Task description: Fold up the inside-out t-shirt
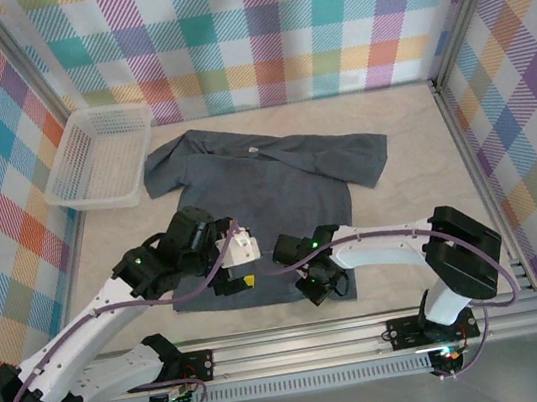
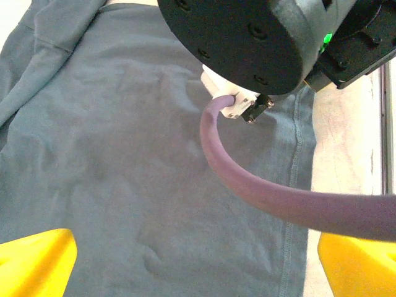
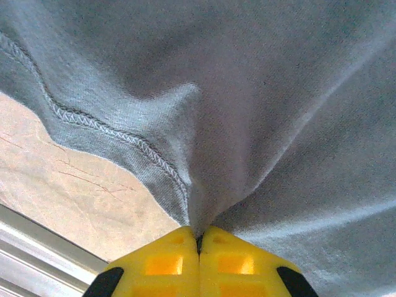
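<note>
The right claw [image 3: 199, 238] is clenched on the inside-out t-shirt [image 1: 276, 185], its yellow fingertips pressed together on a pinch of cloth just beside the stitched hem (the fabric puckers up into the grip). The left claw [image 2: 195, 263] hangs spread wide over the shirt's body, grasping nothing. The t-shirt lies on the table [image 1: 418, 189], hem toward the arms, its far left shoulder just beside a white basket [image 1: 100, 155].
</note>
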Robot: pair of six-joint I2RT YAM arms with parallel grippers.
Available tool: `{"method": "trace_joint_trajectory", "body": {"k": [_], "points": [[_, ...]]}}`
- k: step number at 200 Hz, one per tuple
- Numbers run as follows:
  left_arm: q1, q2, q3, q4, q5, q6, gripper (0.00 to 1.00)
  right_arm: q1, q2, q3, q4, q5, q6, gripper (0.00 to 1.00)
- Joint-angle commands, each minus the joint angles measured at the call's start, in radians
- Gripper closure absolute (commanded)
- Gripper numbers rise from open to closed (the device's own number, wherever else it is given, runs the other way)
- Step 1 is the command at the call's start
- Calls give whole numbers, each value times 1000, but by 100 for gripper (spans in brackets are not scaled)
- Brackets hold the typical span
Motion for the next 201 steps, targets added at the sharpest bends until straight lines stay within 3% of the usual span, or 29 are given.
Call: {"method": "trace_joint_trajectory", "body": {"k": [1, 30, 56, 100, 164, 201], "points": [[-15, -17, -22, 26, 38, -29, 0, -11, -30, 8, 6, -20, 13, 100], [-14, -16, -57, 98, 100, -87, 0, -77, -123, -31, 46, -78, 33, 98], [-44, 36, -110, 248, 182, -226, 0, -155, -185, -71, 106, -178, 49, 100], [-197, 195, -260, 565, -31, -353, 0, -238, -231, -130, 236, -416, 108, 100], [-221, 253, -407, 744, -59, -387, 2, -283, -248, -152, 253, -448, 129, 100], [-237, 302, -407, 758, -73, -411, 3, -309, -249, -158, 276, -472, 153, 100]]}}
